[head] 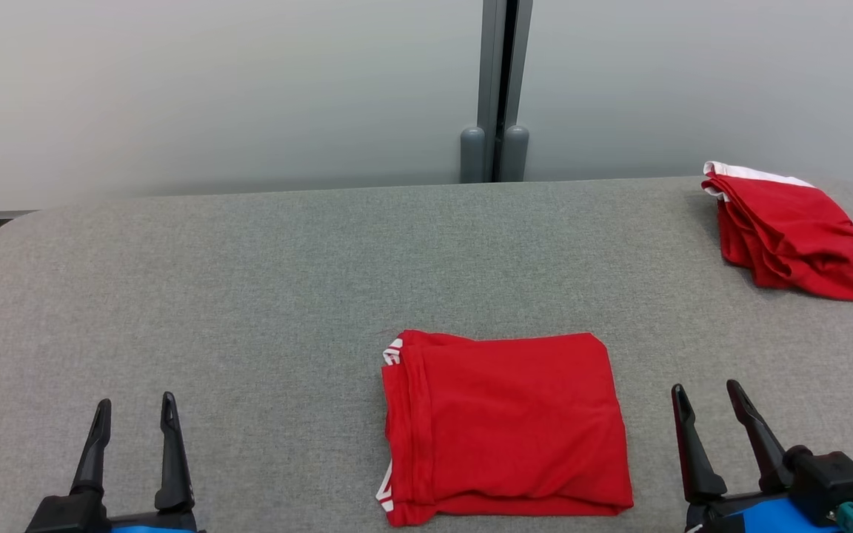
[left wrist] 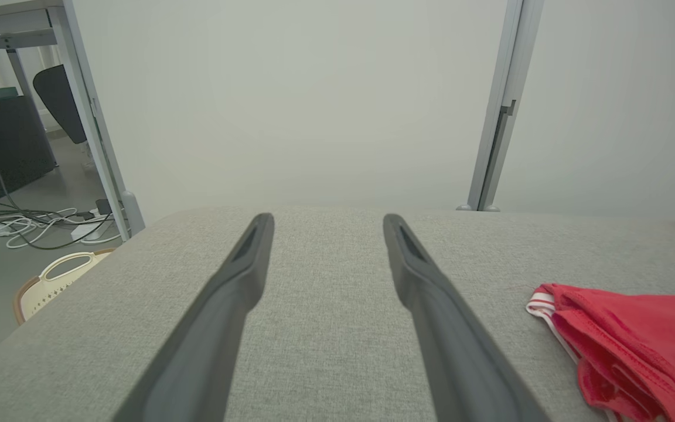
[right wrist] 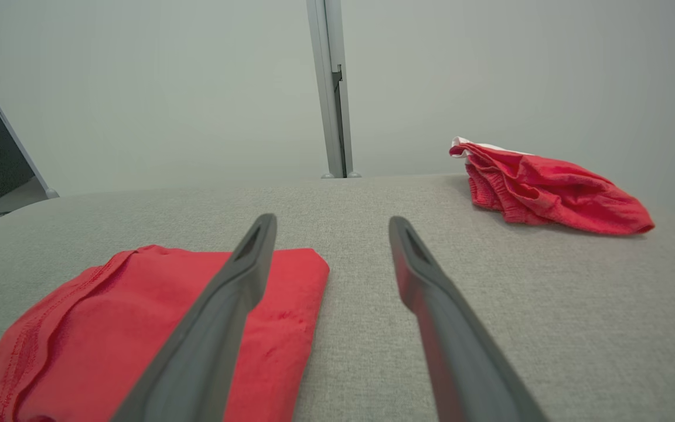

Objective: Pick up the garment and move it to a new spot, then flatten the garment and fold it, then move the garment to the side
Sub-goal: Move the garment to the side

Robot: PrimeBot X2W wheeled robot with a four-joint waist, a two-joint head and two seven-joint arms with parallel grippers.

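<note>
We saw the folded red garment (head: 504, 426) lying lower centre on the grey desk (head: 249, 296).
Our left gripper (head: 135, 402) and right gripper (head: 706, 387) held their fingers apart, empty, at the lower corners.

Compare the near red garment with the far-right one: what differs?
The near garment lies folded flat in a roughly square shape; the far garment is a looser, rumpled wedge. The near garment shows thin white stripes at its left edge; the far garment shows a broad white band along its back edge. Both are red and rest on the grey table.
</note>
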